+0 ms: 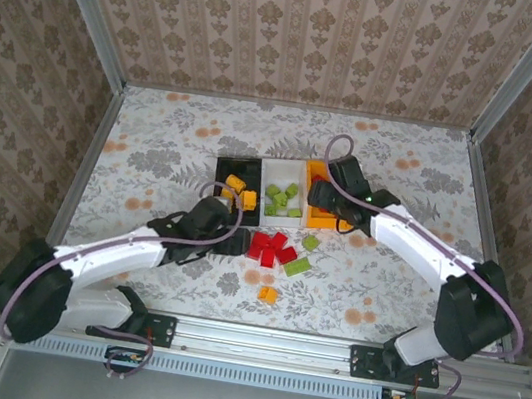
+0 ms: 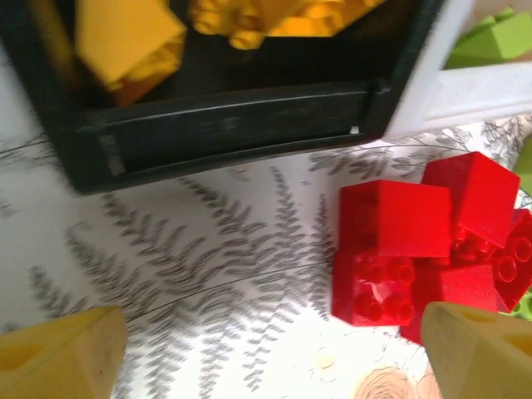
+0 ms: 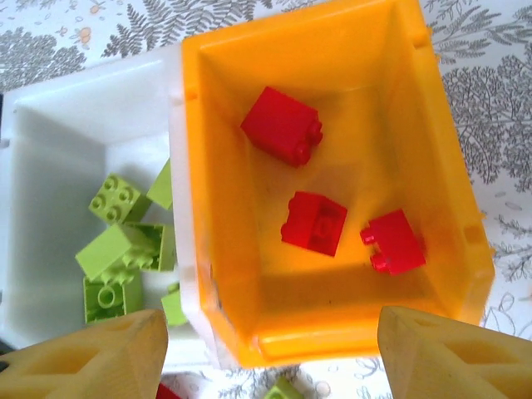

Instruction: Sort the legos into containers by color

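Three containers stand in a row: a black bin (image 1: 222, 167) with orange-yellow legos (image 1: 242, 192), a white bin (image 1: 287, 165) with green legos (image 1: 283, 200), and an orange bin (image 1: 313, 172). My right gripper (image 1: 332, 198) hangs open over the orange bin's near wall (image 3: 332, 332), nothing between its fingers; three red legos (image 3: 313, 222) lie inside. My left gripper (image 1: 228, 232) is open low over the table just in front of the black bin (image 2: 233, 116). A cluster of red legos (image 2: 395, 224) sits by its right finger (image 2: 478, 349), apart from it.
Loose on the table are the red pile (image 1: 273, 249), two green legos (image 1: 298, 264) to its right, and an orange lego (image 1: 268, 293) nearer the arms. Metal frame rails and wallpapered walls enclose the table on three sides.
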